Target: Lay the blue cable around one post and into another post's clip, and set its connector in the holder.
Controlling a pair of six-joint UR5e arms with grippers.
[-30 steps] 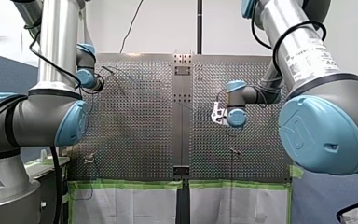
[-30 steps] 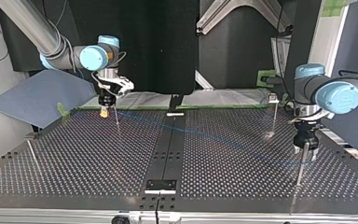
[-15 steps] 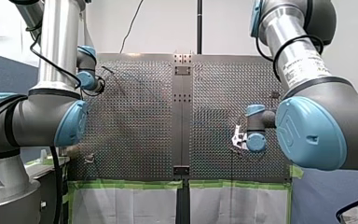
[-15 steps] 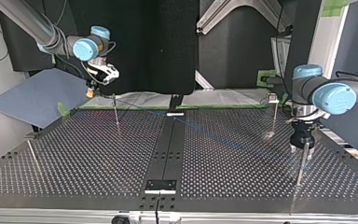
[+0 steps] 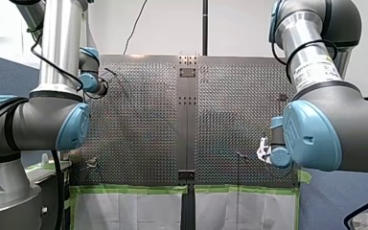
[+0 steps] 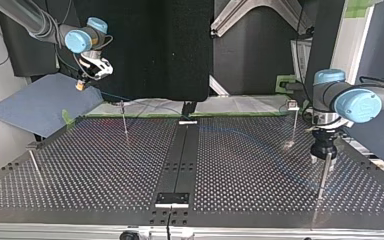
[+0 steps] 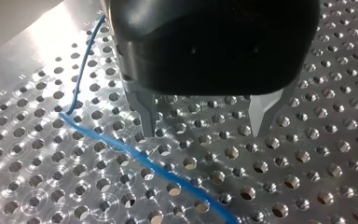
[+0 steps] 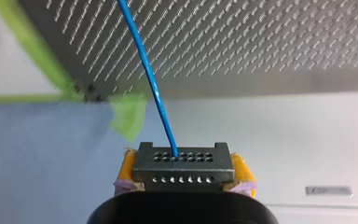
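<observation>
The thin blue cable [image 8: 145, 70] rises from a dark grey connector [image 8: 182, 167] with rows of small holes. My right gripper [image 8: 182, 179] is shut on that connector with its yellow pads [image 8: 127, 169]. In the top view my right gripper [image 6: 82, 85] hangs high at the far left, past the table's taped edge. From there the cable [image 6: 240, 134] sags across the plate toward my left gripper [image 6: 324, 157]. My left gripper [image 7: 204, 122] stands open just above the plate with nothing between its metal fingers [image 7: 147, 114]; the cable [image 7: 135, 156] lies beside one of them.
Thin posts stand on the perforated plate: one [image 6: 124, 120] near the cable's far end, one with a clip on top [image 6: 293, 120], one [image 6: 323, 175] just in front of my left gripper, one [image 6: 34, 164] at the top view's left. A black bracket [image 6: 172, 199] sits on the centre strip.
My right gripper has carried the connector up and to the top view's left, past the table's taped edge, dragging the cable along. My left gripper has barely moved.
</observation>
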